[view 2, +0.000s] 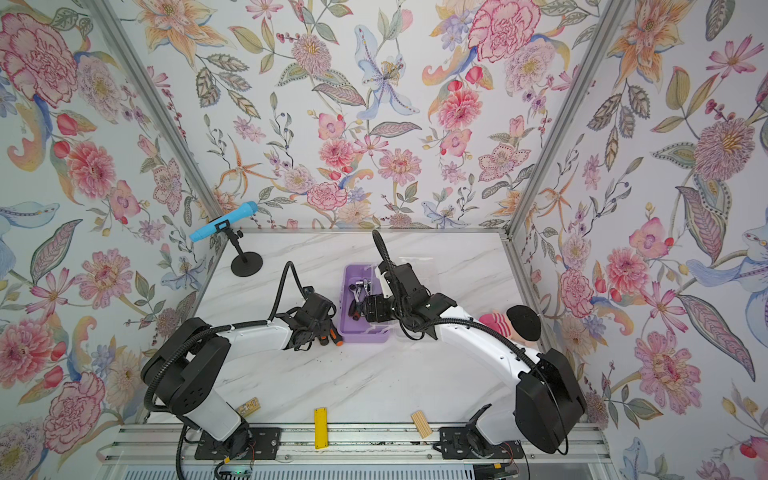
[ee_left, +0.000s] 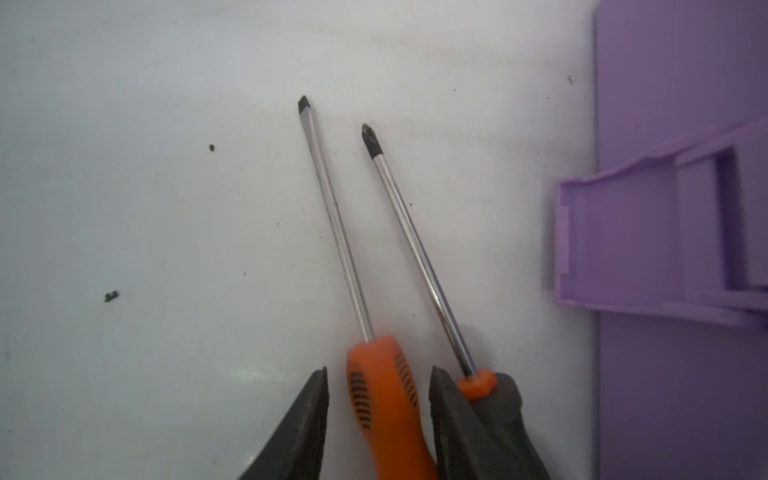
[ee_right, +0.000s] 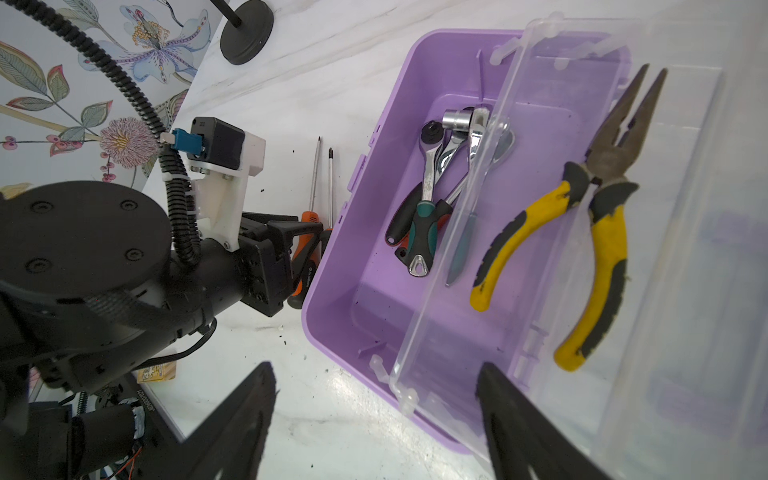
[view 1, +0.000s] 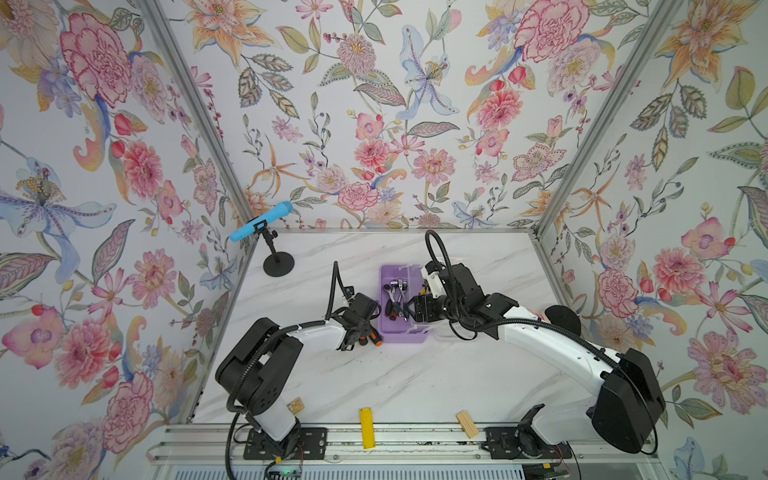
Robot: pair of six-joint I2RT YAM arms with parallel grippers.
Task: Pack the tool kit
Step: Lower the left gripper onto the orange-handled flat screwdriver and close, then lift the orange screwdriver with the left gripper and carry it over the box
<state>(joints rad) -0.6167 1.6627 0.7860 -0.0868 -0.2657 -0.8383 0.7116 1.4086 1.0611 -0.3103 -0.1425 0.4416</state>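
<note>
Left gripper (ee_left: 378,370), jaws partly open, straddles 1 orange-handled screwdriver (ee_left: 384,399) on the table (ee_left: 166,208), gaps showing. A 2nd screwdriver (ee_left: 415,249) lies just outside it. Right gripper (ee_right: 376,368) hangs wide open, empty, above the open lilac case (ee_right: 332,291).

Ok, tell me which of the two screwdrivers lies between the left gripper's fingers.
The flat-tipped screwdriver with the orange handle lies between the left fingers; the cross-tipped screwdriver lies outside them, nearer the lilac case.
</note>
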